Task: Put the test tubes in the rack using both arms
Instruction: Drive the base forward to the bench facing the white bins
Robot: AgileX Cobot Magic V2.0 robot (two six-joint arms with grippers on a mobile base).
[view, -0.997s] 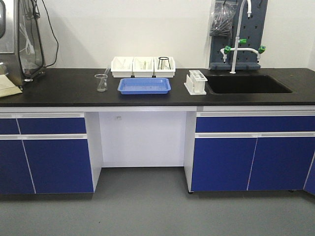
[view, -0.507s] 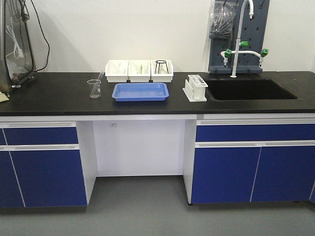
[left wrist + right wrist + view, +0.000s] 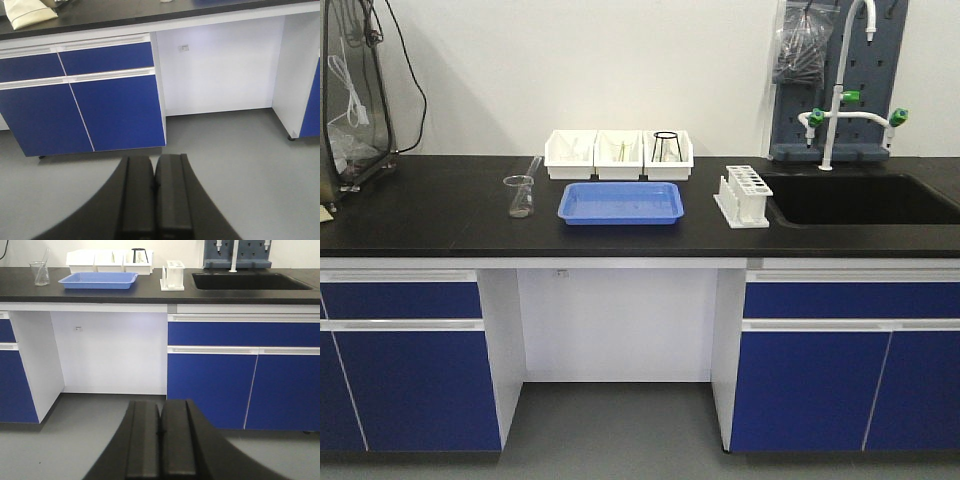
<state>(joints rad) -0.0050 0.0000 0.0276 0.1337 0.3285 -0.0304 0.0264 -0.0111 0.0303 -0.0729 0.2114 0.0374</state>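
The white rack (image 3: 743, 195) stands on the black bench between the blue tray and the sink; it also shows in the right wrist view (image 3: 172, 276). Its holes look empty. Slim clear pieces lie in the white bins (image 3: 618, 153), too small to name as test tubes. A slim glass piece leans in the beaker (image 3: 520, 195). My left gripper (image 3: 155, 159) is shut and empty, low over the grey floor before the blue cabinet. My right gripper (image 3: 160, 404) is shut and empty, low before the bench. Neither arm shows in the front view.
A blue tray (image 3: 620, 203) lies in front of the bins. A black sink (image 3: 865, 198) with a white tap (image 3: 840, 100) is at the right. A knee gap (image 3: 620, 320) opens under the bench between blue cabinets. A clear-fronted box (image 3: 355, 90) stands at the far left.
The front view has shifted: the bench now sits lower and further right in the frame and looks slightly larger. Nothing on the bench has moved.
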